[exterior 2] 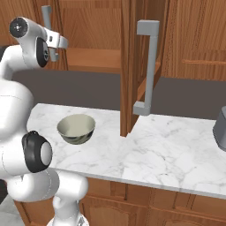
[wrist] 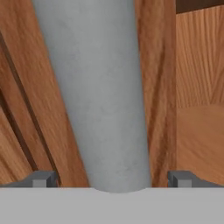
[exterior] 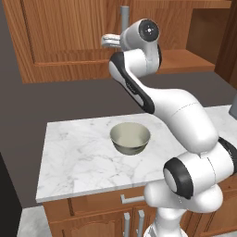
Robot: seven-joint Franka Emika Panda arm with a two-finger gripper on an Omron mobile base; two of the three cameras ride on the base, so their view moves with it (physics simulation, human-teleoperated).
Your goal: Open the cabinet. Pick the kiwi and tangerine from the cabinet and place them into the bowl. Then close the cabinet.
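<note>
The cabinet (exterior: 69, 37) hangs over the counter. Its left door is shut, and its right door (exterior 2: 128, 66) stands open, edge-on toward me. My gripper (wrist: 113, 179) is open, and the left door's grey bar handle (wrist: 100, 96) stands between its fingertips (wrist: 43, 179). From the base, the gripper (exterior: 108, 41) (exterior 2: 57, 42) is raised at that handle (exterior: 124, 16) (exterior 2: 46, 15). The bowl (exterior: 130, 136) (exterior 2: 76, 128) sits on the marble counter below, with nothing in it. A bare wooden shelf (exterior: 185, 60) shows inside the open half. The kiwi and tangerine are out of view.
The open door's long handle (exterior 2: 150, 66) juts out over the marble counter (exterior: 74, 157) to the right of the bowl. A dark grey object (exterior 2: 220, 128) stands at the counter's right end. Lower cabinets with short handles (exterior: 132, 199) run beneath.
</note>
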